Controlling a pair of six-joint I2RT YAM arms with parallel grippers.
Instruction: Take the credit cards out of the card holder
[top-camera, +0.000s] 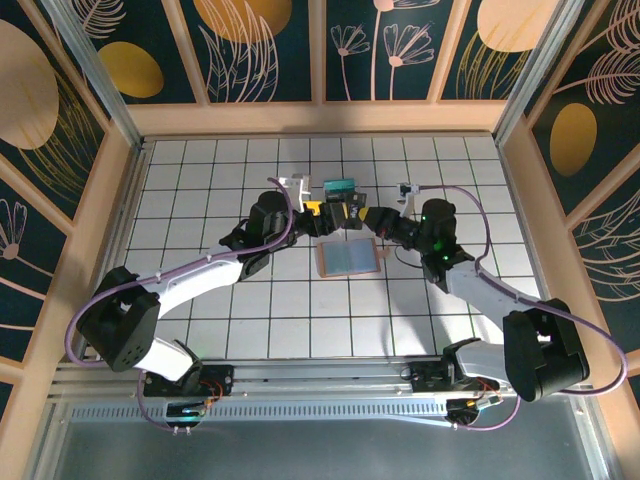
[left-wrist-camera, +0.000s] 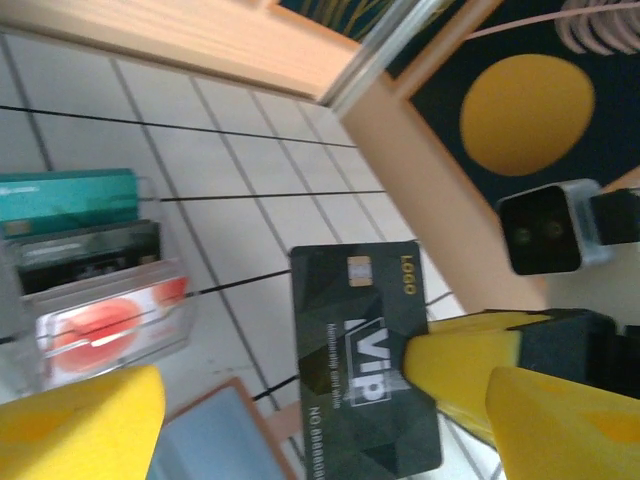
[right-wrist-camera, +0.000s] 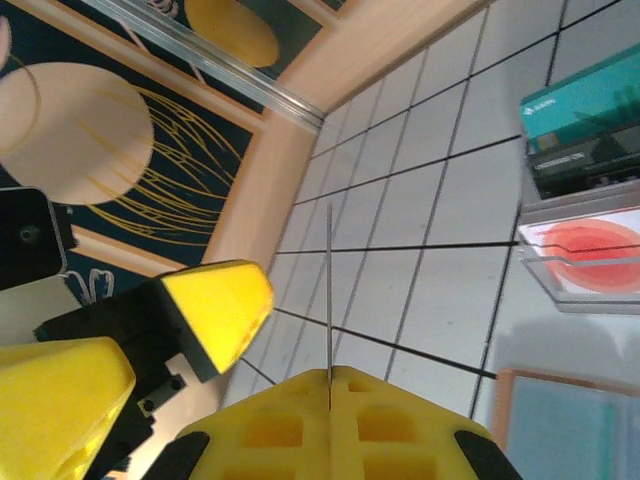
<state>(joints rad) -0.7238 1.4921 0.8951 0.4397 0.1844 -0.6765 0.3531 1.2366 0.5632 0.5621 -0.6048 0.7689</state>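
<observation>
Yellow fingers (left-wrist-camera: 90, 420) of the left gripper (left-wrist-camera: 320, 395) stand wide apart either side of a black VIP credit card (left-wrist-camera: 360, 330), pinched by the closed right gripper (left-wrist-camera: 415, 350). At its 6 o'clock, the card holder (top-camera: 347, 258) lies open. Should the right jaws release before the left ones bite, the card likely drops.

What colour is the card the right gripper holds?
Black card, white VIP lettering; clearest in left wrist view.
</observation>
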